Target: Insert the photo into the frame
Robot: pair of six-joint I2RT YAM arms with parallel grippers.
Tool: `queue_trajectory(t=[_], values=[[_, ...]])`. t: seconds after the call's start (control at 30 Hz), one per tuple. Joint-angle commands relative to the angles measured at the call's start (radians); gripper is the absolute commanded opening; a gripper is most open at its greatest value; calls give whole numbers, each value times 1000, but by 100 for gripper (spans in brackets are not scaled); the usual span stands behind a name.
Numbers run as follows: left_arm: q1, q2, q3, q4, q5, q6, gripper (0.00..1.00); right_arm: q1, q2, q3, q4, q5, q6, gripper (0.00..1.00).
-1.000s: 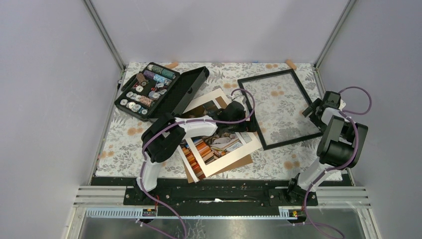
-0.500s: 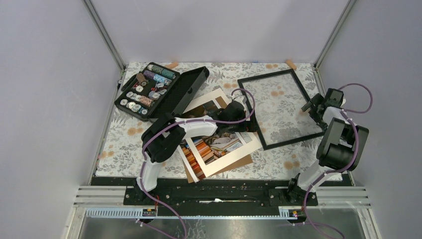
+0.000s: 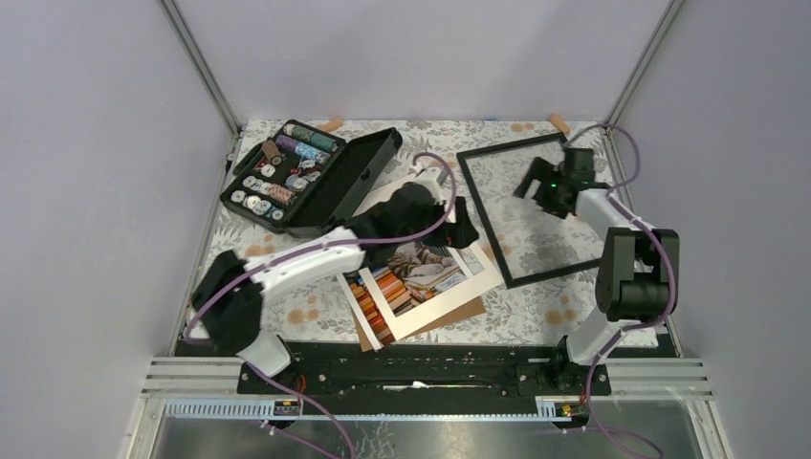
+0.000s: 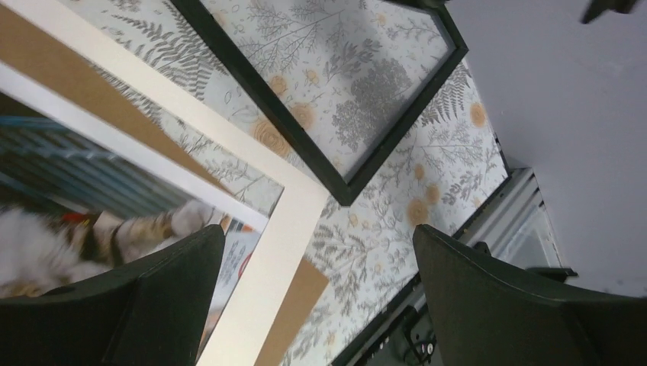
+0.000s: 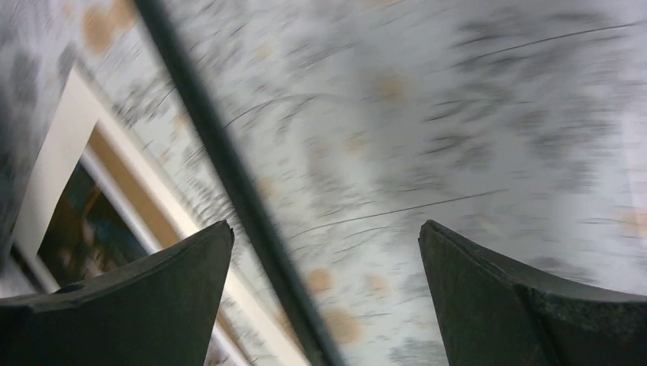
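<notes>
From above, we see the left gripper (image 3: 457, 229) spread wide and empty over the cream mat (image 3: 442, 295), which lies skewed on the photo (image 3: 411, 277). The right gripper (image 3: 531, 184), equally wide and empty, hangs over the frame (image 3: 558, 272). Floral tablecloth (image 3: 239, 273), grey walls. At the left wrist, the frame's corner lies just beside the mat. At the right wrist, all is blurred; the frame's edge runs between the fingers.

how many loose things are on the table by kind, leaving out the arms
thin black rectangular picture frame: 1
cream card mat: 1
cat-and-books paper photo: 1
brown backing board: 1
open black case of thread spools: 1
total: 5
</notes>
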Motion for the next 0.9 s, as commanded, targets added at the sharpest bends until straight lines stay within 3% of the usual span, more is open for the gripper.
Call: queue_trajectory(t=[0.0,0.13,0.33,0.57,0.87], values=[[14,-153,-142,-48,-28,21,99,170,-6,4,-17,-115,24,100],[22,-260,-230,-73,-26,2,99,305,-39,-87,25,-153,85,98],[23,-322,-387,39,76,-94,99,482,-67,-197,27,-70,146,92],[24,-328,-537,159,122,-158,99,495,-203,-335,-1,95,188,93],[23,-345,-626,193,149,-163,99,495,-285,-356,-147,263,176,97]])
